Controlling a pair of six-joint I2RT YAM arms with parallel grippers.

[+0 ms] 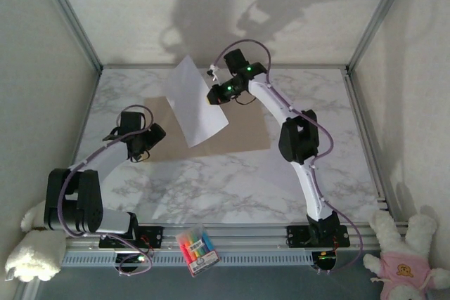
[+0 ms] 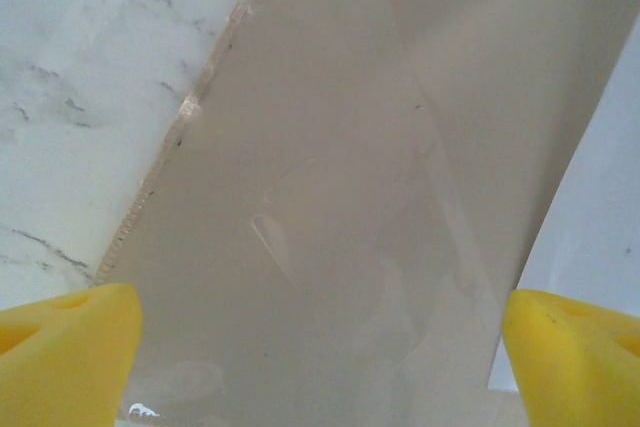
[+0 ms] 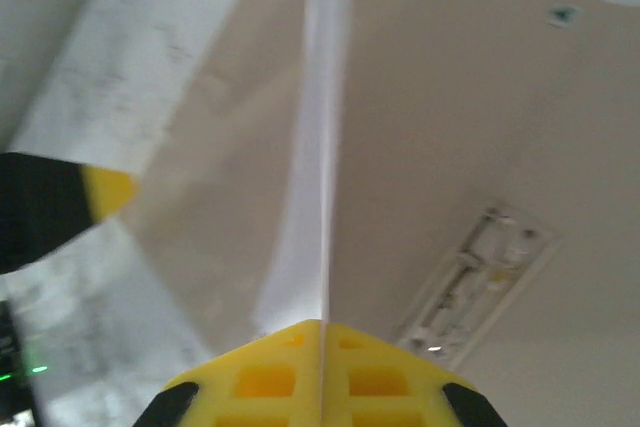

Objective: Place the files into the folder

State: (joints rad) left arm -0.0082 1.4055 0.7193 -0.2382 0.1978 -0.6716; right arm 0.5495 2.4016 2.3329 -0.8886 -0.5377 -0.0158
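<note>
From above: holding a white paper sheet (image 1: pixel 197 100) aloft in clamped right fingers (image 1: pixel 213 95), over the kraft folder (image 1: pixel 239 135) lying toward 12 o'clock on the marble worktop (image 1: pixel 232 180), with left fingers (image 1: pixel 143 152) at its 9 o'clock edge. Left wrist: spread wide, gripping nothing. Right wrist: pinching the sheet edge-on. Likely next: lifting a leaf, sliding the sheet under.

Left gripper (image 2: pixel 320 347) hangs low, jaws wide; right gripper (image 3: pixel 322 332) (raised, arm outstretched) is clamped tight.

White-and-black left arm (image 1: pixel 98 157) and right arm (image 1: pixel 275 100), black joint housings, mauve cables (image 1: pixel 62 194) looped alongside, green lights (image 1: pixel 230 90) at one wrist, yellow moulded tool fingers (image 2: pixel 65 362)
</note>
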